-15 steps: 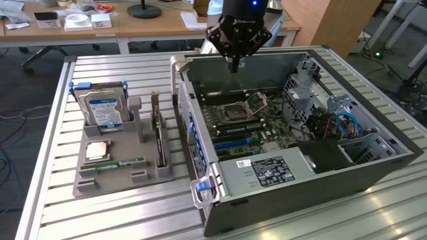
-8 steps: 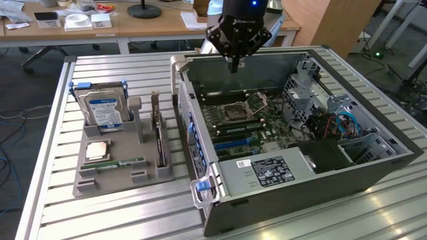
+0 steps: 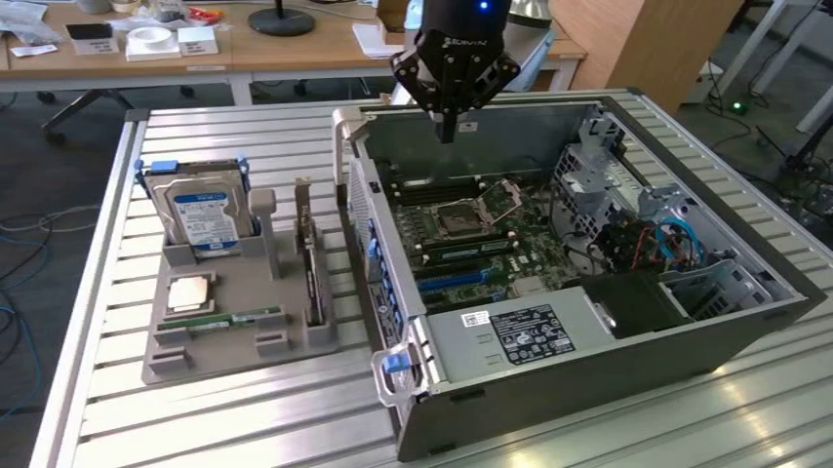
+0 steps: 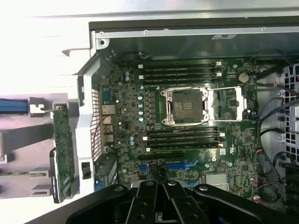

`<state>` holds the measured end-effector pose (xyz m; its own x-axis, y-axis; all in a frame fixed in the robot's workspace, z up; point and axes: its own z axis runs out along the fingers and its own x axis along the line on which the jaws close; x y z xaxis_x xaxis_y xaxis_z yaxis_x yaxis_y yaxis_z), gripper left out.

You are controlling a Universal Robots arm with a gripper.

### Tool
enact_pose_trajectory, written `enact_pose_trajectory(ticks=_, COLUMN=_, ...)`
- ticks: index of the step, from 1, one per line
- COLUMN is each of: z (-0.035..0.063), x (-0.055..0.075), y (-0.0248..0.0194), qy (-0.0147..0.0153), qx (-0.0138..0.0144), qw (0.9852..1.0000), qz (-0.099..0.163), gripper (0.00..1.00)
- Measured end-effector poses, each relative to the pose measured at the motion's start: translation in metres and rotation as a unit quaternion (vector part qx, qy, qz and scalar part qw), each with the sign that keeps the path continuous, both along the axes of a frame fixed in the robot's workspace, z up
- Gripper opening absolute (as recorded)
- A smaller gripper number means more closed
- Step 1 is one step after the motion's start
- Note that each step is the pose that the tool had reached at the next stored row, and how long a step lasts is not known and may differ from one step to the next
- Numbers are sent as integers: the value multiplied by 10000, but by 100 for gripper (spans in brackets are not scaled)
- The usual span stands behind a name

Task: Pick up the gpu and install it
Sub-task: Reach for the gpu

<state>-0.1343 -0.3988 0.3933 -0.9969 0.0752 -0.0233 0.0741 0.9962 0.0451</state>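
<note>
Black gripper (image 3: 448,129), fingers pinched together and empty, hangs over the open case (image 3: 677,341) above the motherboard (image 3: 471,229). I judge the pick not yet begun: the gpu (image 3: 311,265) stands on edge in the grey holder (image 3: 221,336), just beside the case wall on the exterior view's left. Grasping it would call for spread fingers coming down on its top edge; room is narrow beside the wall, free overhead
</note>
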Motion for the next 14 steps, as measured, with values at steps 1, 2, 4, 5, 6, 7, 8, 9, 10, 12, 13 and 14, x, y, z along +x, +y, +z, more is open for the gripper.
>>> enact_pose_trajectory(ticks=1, z=0, x=-19, y=0, qy=0, qx=0, qw=10000, qz=0, gripper=11)
enact_pose_trajectory(ticks=2, z=0, x=-37, y=0, qy=0, qx=0, qw=10000, qz=0, gripper=11)
enact_pose_trajectory(ticks=4, z=0, x=-75, y=0, qy=0, qx=0, qw=10000, qz=0, gripper=11)
enact_pose_trajectory(ticks=5, z=0, x=-93, y=0, qy=0, qx=0, qw=10000, qz=0, gripper=11)
enact_pose_trajectory(ticks=6, z=-1, x=-112, y=0, qy=0, qx=0, qw=10000, qz=0, gripper=11)
enact_pose_trajectory(ticks=7, z=-1, x=-132, y=0, qy=0, qx=0, qw=10000, qz=-1, gripper=11)
enact_pose_trajectory(ticks=8, z=-1, x=-157, y=0, qy=0, qx=-1, qw=10000, qz=0, gripper=11)
enact_pose_trajectory(ticks=9, z=-1, x=-190, y=0, qy=0, qx=0, qw=10000, qz=0, gripper=11)
enact_pose_trajectory(ticks=10, z=-1, x=-212, y=0, qy=0, qx=0, qw=10000, qz=0, gripper=11)
enact_pose_trajectory(ticks=12, z=-2, x=-258, y=1, qy=0, qx=0, qw=10000, qz=-1, gripper=11)
enact_pose_trajectory(ticks=13, z=-2, x=-284, y=1, qy=0, qx=0, qw=10000, qz=0, gripper=11)
enact_pose_trajectory(ticks=14, z=-3, x=-309, y=1, qy=0, qx=0, qw=10000, qz=-1, gripper=11)
